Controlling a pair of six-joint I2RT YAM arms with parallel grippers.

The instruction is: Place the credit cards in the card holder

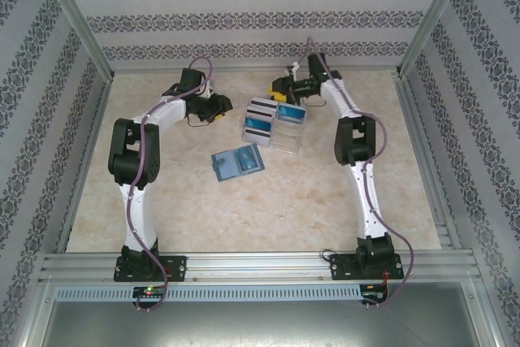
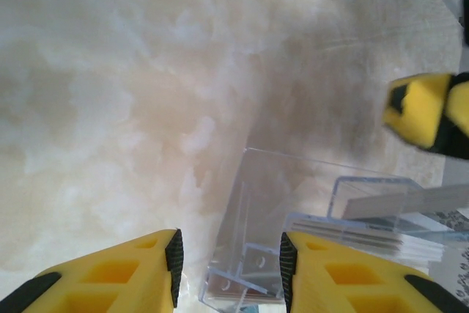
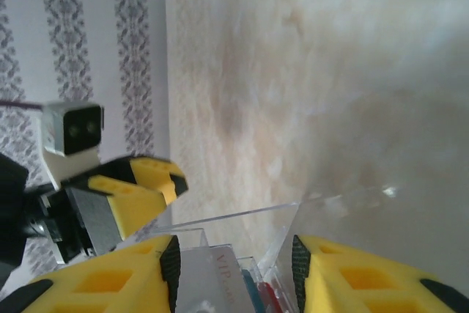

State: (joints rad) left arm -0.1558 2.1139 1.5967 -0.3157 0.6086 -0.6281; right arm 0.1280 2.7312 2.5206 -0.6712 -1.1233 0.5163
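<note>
The teal card holder (image 1: 237, 162) lies flat and open on the table, nearer the arm bases than both grippers. Several credit cards (image 1: 262, 122) stand upright in a clear plastic rack (image 1: 284, 140) behind it. My left gripper (image 1: 215, 111) sits at the rack's left end. In the left wrist view the left gripper (image 2: 229, 265) is open, a rack corner (image 2: 245, 254) between its fingers and untouched. My right gripper (image 1: 284, 97) hovers at the rack's far end. The right gripper (image 3: 234, 273) is open over a grey card (image 3: 212, 284) that leans by its left pad.
Patterned walls and metal frame rails (image 1: 244, 68) enclose the beige table. The other arm's yellow finger (image 2: 425, 111) shows close by at the left wrist view's right edge. In the right wrist view the left gripper's finger (image 3: 139, 190) is just as close. Bare table lies in front of the holder.
</note>
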